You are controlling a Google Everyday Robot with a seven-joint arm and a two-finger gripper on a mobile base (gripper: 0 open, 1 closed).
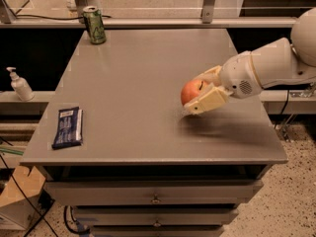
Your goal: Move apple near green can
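Gripper [198, 93] toward 3 o'clock on the worktop [133, 88], fingers [210, 100] pinching the apple [189, 90], green can [94, 25] well apart at 11 o'clock

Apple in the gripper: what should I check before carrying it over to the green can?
1. Grip: gripper shut on the round orange-red apple, a pale finger on each side: ok.
2. Apple lifted off the grey table: cannot tell.
3. Slim green can upright at the far left corner: ok.
4. Tabletop between apple and can bare: ok.
5. Dark blue snack packet near the front left edge, off that line: ok.
6. Apple near can: not ok, they sit far apart.
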